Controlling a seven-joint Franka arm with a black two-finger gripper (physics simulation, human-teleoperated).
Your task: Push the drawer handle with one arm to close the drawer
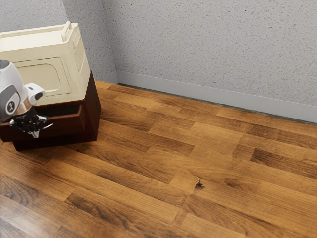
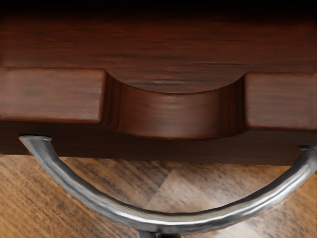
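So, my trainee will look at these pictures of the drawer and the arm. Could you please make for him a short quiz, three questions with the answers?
1. True or false: the drawer stands open, with a dark gap behind its front.
2. What rests on top of the dark cabinet?
a) a table lamp
b) a cream box
c) a stack of books
3. Fill in one word, "straight" or "curved": the shiny handle is ____.

Key: 1. True. 2. b. 3. curved.
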